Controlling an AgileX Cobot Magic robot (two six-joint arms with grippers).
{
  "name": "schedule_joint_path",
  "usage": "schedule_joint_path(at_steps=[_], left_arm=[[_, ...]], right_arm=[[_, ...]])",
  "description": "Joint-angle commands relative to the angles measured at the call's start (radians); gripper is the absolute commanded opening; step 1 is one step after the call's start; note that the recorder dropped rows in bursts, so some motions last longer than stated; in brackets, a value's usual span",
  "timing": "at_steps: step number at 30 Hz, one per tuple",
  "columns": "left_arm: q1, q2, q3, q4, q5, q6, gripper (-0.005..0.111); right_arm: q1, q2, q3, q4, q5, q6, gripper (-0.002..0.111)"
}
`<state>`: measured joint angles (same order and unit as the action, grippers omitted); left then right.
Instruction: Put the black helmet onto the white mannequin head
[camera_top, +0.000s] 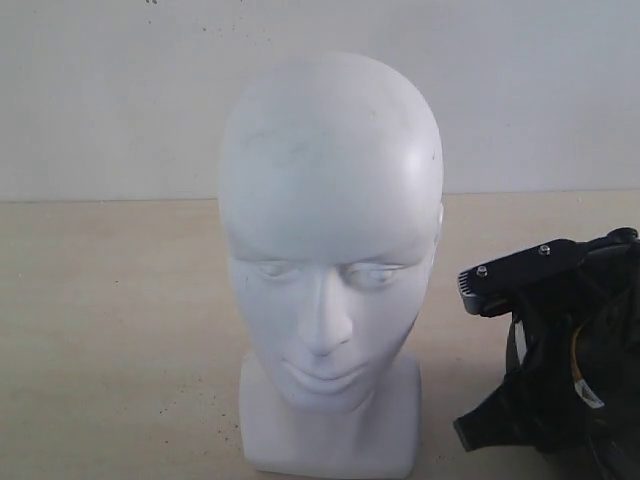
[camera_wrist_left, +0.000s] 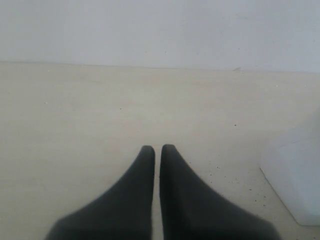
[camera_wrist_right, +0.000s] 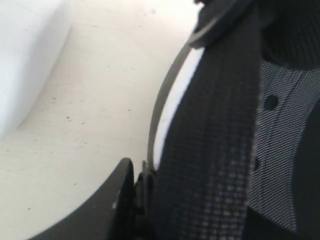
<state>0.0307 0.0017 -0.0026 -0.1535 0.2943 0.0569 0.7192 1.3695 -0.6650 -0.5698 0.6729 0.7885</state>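
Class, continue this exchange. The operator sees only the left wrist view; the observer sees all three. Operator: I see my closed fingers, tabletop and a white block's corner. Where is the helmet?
Observer: The black helmet lies on the table beside the white mannequin head, on the right of the exterior view.
Operator: Is it being handled?
Observer: The right gripper is on its upper edge; whether it grips it, I cannot tell.
Operator: And the head?
Observer: Bare, upright, facing the exterior camera.

Black left gripper (camera_wrist_left: 157, 149): two tapered fingers (camera_wrist_left: 135, 195) side by side, only a thin slit between, nothing held. Black right gripper (camera_top: 478, 288): low, reaching in from the right; one finger (camera_wrist_right: 117, 200) seen, its mate hidden, grip undetermined.
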Motion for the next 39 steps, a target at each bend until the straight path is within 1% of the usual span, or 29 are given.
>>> schedule_joint_path(at_steps=[1, 12, 16, 21, 24, 27, 32, 35, 39], left_arm=[[-0.005, -0.002, 0.003, 0.003, 0.001, 0.004, 0.004], [-0.005, -0.002, 0.003, 0.003, 0.001, 0.004, 0.004], [-0.005, -0.002, 0.003, 0.003, 0.001, 0.004, 0.004], [-0.005, -0.002, 0.003, 0.003, 0.001, 0.004, 0.004], [-0.005, -0.002, 0.003, 0.003, 0.001, 0.004, 0.004], [-0.005, -0.002, 0.003, 0.003, 0.001, 0.004, 0.004], [-0.005, -0.002, 0.003, 0.003, 0.001, 0.004, 0.004], [-0.005, -0.002, 0.003, 0.003, 0.001, 0.004, 0.004], [-0.005, -0.002, 0.003, 0.003, 0.001, 0.004, 0.004]], right_arm=[[-0.001, -0.034, -0.056, -0.046, 0.081, -0.036, 0.0], [-0.001, -0.15, -0.067, -0.101, 0.079, -0.043, 0.0], [-0.001, -0.214, -0.067, -0.114, 0.067, -0.081, 0.0], [-0.001, -0.299, -0.067, -0.175, 0.018, -0.069, 0.0], [-0.001, -0.352, -0.067, -0.229, -0.041, -0.051, 0.0], [-0.001, -0.409, -0.067, -0.312, -0.103, 0.014, 0.0], [-0.001, -0.5, -0.067, -0.514, -0.182, 0.176, 0.0], [-0.001, -0.547, -0.067, -0.599, -0.215, 0.277, 0.0], [-0.001, -0.586, -0.067, -0.651, -0.275, 0.288, 0.0]])
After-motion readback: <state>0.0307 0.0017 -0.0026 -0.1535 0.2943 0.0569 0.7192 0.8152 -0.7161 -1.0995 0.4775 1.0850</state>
